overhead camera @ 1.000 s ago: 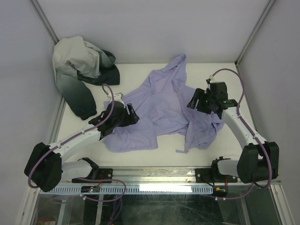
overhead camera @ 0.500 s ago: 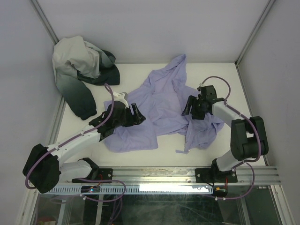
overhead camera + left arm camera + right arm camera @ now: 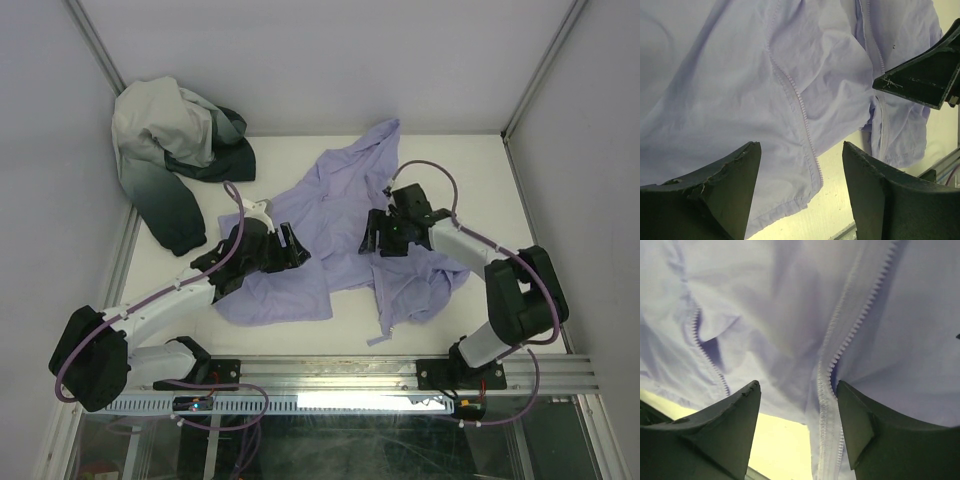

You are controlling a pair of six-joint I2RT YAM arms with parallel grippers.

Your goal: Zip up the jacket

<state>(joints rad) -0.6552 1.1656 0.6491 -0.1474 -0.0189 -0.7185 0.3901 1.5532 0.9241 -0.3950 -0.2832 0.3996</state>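
Jacket (image 3: 340,200): we find it unzipped, crumpled on the desk (image 3: 480,170).
Zipper (image 3: 860,315): runs roughly twelve-to-six beneath the right pincer (image 3: 797,384), the nearer arm.
Pincers: right and left pincer (image 3: 800,147) both apart, empty.

You have bare counter (image 3: 480,170) at the far right and along the near edge. The jacket (image 3: 340,215) covers the middle, the heaped white-and-green garment (image 3: 175,150) blocks the far-left corner, and walls (image 3: 300,70) close three sides.
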